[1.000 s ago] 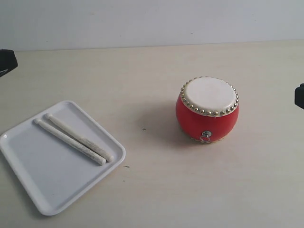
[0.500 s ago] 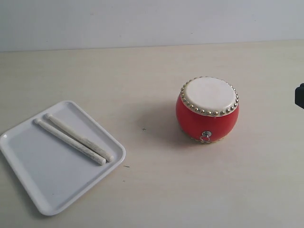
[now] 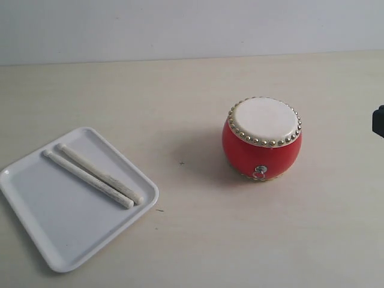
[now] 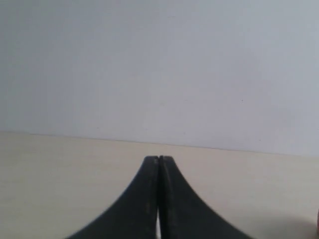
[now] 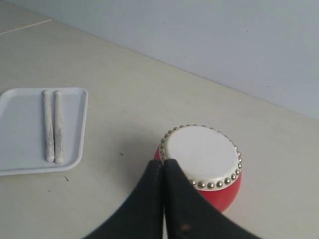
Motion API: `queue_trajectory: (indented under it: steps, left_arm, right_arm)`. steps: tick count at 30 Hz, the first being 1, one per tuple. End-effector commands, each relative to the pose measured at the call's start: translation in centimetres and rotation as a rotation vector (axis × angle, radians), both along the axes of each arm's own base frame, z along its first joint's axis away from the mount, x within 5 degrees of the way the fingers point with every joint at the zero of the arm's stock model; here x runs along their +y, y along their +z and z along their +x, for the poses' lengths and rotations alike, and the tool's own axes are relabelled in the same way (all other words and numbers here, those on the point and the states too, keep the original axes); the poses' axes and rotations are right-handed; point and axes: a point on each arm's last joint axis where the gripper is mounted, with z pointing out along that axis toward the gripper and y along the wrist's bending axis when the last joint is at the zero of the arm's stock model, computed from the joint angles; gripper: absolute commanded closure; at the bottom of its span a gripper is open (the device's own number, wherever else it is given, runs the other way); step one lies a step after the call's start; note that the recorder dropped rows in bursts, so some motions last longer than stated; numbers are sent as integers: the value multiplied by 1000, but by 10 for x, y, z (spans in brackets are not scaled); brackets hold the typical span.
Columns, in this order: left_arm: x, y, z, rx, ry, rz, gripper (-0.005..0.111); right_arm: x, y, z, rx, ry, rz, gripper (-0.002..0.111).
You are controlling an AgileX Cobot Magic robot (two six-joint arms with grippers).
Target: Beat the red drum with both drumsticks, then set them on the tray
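Both drumsticks (image 3: 99,173) lie side by side in the tray (image 3: 60,222) at the near left corner of the tabletop (image 3: 192,240), the red drum (image 3: 264,120) well apart toward its right edge, so both jaws, shut and empty, should likely just park clear.

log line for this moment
drumsticks: side by side on tray | red drum: upright | left gripper, right gripper: jaws shut, empty
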Motion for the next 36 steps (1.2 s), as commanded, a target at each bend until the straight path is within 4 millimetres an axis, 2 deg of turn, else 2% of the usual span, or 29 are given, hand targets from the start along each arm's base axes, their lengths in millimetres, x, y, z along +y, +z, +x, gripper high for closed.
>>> queue_trajectory:
  steps: [1,5,11,17,36]
  left_arm:
    - [0,-1,0,-1,-2,-30,107]
    - [1,4,-1,-14,3,-43,107]
    - [0,-1,-1,19,-4,43,107]
    - [3,-7,0,71,23,-48,107]
    - [4,-10,0,105,44,-74,107]
  right_arm:
    - [0,0,0,-10,0,0,108]
    - [0,0,0,-10,0,0,108]
    - [0,0,0,-10,0,0,108]
    - [0,0,0,-10,0,0,108]
    - [0,0,0,-9,0,1,108]
